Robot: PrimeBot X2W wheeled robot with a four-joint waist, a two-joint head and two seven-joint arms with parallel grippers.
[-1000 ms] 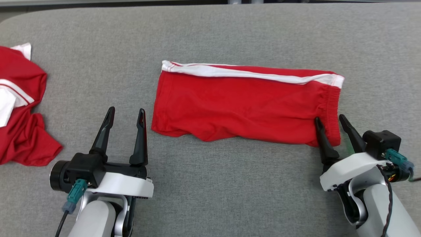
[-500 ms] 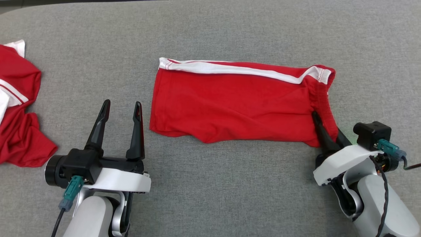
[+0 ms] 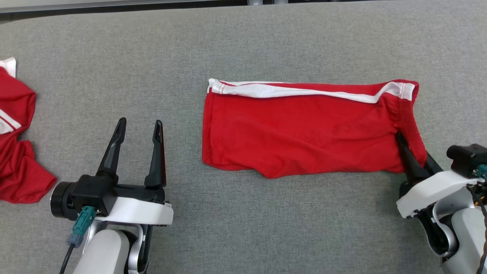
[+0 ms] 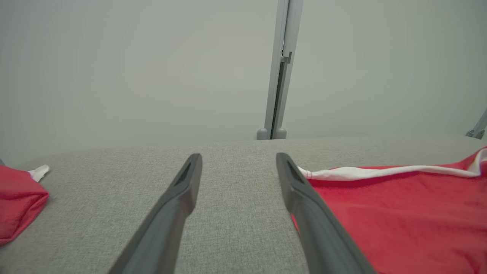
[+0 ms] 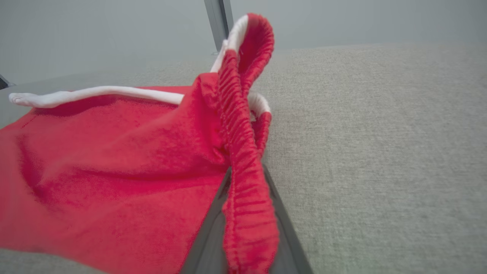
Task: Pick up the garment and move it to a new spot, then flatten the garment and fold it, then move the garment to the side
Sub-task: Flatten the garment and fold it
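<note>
Shorts [image 3: 304, 133] soft, light, floppy; right gripper [image 3: 412, 152] pinches elastic waistband [image 3: 410, 118], best hold; left gripper [image 3: 140, 122] wide, empty.

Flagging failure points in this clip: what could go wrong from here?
The right gripper pinches only one corner of the elastic waistband of the red shorts; pulling may bunch or unfold them. The left gripper stands open, off the cloth, so the hem end would drag unsupported.
</note>
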